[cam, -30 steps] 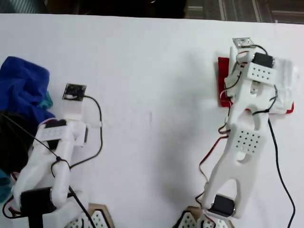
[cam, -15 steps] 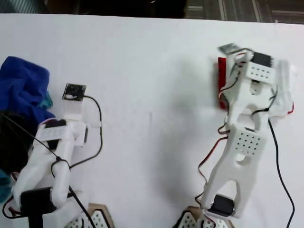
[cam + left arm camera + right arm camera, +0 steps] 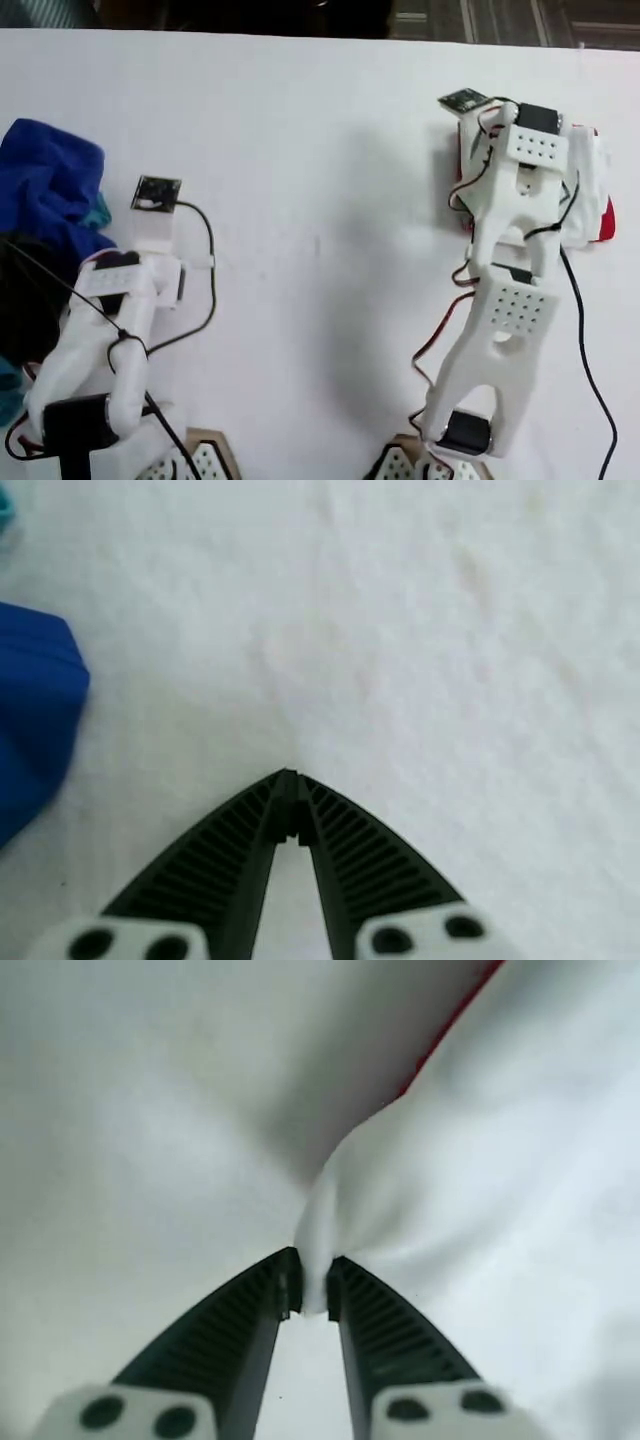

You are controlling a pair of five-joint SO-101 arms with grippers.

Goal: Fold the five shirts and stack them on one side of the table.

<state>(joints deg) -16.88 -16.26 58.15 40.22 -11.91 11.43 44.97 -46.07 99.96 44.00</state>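
Observation:
A folded red shirt (image 3: 606,215) lies at the table's right side with a white shirt (image 3: 585,175) on top of it. My right gripper (image 3: 312,1285) is shut on a pinched fold of the white shirt (image 3: 480,1160), lifting its edge; a sliver of the red shirt (image 3: 445,1030) shows beyond. In the high view the right arm (image 3: 515,190) covers most of both shirts. A heap of unfolded shirts, blue (image 3: 45,185) on top with dark and teal cloth below, sits at the left edge. My left gripper (image 3: 290,800) is shut with nothing in it, over bare table beside the blue shirt (image 3: 30,730).
White table (image 3: 320,150) stretches between the two arms. Cables trail from both arms near the front edge. The table's far edge runs along the back with dark room behind it.
The right arm has pulled the white shirt's edge leftward and toward the front, so the white cloth now covers more of the red shirt. The left arm has not moved.

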